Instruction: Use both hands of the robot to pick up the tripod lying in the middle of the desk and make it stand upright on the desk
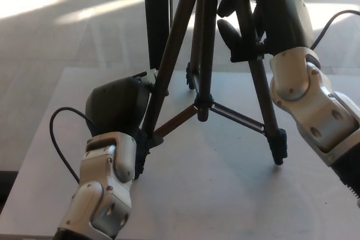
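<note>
Setting the tripod (205, 82) upright on the table (225, 195), feet spread. Left hand (121, 105) clamped on the tripod's left leg, right hand (264, 21) clamped on its right leg. Next, probably: settle every foot flat, then loosen both grips gently.
</note>
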Controlling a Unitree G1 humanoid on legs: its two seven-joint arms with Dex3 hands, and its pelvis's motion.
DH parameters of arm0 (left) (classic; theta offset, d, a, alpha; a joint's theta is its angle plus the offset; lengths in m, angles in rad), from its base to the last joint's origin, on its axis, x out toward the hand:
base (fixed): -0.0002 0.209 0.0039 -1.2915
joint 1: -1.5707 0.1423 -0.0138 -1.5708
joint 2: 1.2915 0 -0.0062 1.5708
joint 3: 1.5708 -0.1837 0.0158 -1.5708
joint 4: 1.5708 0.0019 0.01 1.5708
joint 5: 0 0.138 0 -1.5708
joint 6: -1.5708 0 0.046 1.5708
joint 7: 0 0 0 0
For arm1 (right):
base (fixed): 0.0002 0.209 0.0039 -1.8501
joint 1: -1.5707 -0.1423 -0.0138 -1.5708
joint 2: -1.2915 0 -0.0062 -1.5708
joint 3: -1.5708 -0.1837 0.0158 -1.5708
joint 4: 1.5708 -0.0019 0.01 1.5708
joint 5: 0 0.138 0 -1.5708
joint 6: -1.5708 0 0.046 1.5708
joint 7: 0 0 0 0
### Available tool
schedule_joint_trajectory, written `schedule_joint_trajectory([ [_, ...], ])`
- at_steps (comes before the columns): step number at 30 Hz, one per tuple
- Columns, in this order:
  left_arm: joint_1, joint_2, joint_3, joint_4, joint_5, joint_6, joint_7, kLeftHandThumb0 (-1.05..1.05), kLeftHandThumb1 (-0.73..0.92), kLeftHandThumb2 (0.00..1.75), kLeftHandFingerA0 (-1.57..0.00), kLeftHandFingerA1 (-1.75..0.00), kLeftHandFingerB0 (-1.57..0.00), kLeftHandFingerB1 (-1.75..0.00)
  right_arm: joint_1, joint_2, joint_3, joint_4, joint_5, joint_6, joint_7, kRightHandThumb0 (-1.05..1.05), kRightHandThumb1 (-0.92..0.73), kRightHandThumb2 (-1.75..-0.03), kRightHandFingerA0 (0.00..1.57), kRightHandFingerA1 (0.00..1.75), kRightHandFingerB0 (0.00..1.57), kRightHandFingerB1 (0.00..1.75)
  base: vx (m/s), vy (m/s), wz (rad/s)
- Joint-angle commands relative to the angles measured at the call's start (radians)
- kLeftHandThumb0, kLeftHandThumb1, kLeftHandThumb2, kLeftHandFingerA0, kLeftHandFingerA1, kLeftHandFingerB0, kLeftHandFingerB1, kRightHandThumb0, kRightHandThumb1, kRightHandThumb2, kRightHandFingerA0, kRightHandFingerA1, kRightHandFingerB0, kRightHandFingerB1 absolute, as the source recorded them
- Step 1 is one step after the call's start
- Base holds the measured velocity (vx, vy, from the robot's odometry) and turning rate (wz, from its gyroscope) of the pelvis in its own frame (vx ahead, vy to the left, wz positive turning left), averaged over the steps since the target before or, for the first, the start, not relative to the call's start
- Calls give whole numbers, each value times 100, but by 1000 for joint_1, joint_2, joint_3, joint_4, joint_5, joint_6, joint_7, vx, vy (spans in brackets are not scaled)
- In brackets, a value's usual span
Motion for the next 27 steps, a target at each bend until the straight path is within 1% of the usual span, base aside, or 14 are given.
schedule_joint_trajectory([
  [1,55,8,-32,11,-25,68,-44,-14,66,70,-79,-175,-67,-145,56,-37,63,-43,-217,-193,62,-23,-44,-132,97,175,83,156,0,0,0],
  [3,53,9,-35,14,-27,71,-45,-14,66,70,-79,-175,-67,-145,61,-38,59,-40,-221,-200,62,-23,-44,-132,97,175,83,156,0,0,0],
  [4,57,12,-33,17,-30,70,-42,-18,49,93,-114,-136,-96,-124,78,-43,63,-47,-221,-169,77,-21,-45,-131,96,175,83,155,0,0,0],
  [5,65,20,-35,3,-28,74,-56,-13,57,73,-84,-175,-66,-162,93,-42,60,-32,-222,-182,65,-16,-41,-134,96,175,84,153,0,0,0],
  [8,67,26,-36,-1,-39,67,-52,-14,55,69,-83,-175,-66,-161,103,-44,48,-27,-222,-177,87,-16,-40,-135,96,175,84,152,0,0,0],
  [9,74,39,-40,0,-35,52,-40,-16,58,73,-84,-175,-68,-152,124,-46,40,-10,-218,-173,78,-21,-44,-121,127,145,99,123,0,0,0],
  [12,84,47,-43,-13,-42,53,-39,-19,60,66,-83,-175,-73,-139,151,-38,14,-15,-205,-129,102,-23,-44,-119,125,144,98,124,0,0,0],
  [13,84,54,-49,-13,-35,60,-44,-23,59,64,-84,-155,-79,-111,170,-43,-3,-37,-177,-89,144,-13,-44,-120,90,175,78,147,0,0,0],
  [17,79,52,-44,-20,-53,78,-67,-25,61,63,-88,-153,-82,-92,193,-37,-30,-73,-168,-18,185,-12,-48,-115,90,168,83,121,0,0,0],
  [18,77,56,-46,-21,-52,80,-76,-25,60,63,-87,-155,-82,-92,196,-35,-31,-72,-176,-16,187,-15,-43,-115,108,161,92,120,0,0,0],
  [23,70,60,-51,-28,-52,87,-93,-22,64,68,-81,-171,-69,-144,179,-32,-15,-77,-217,94,237,-24,-46,-121,91,175,82,142,0,0,0],
  [24,72,61,-53,-30,-53,83,-90,-21,62,68,-82,-169,-71,-146,181,-30,-16,-82,-221,105,238,-30,-48,-116,118,135,95,116,0,0,0],
  [25,72,63,-53,-29,-53,82,-91,-23,68,67,-84,-162,-70,-126,174,-18,-18,-78,-221,135,238,-13,-53,-113,96,171,80,142,0,0,0],
  [27,63,66,-56,-28,-50,94,-105,-23,62,69,-84,-146,-79,-94,154,-2,-26,-62,-222,161,235,-28,-50,-112,117,135,96,119,0,0,0],
])
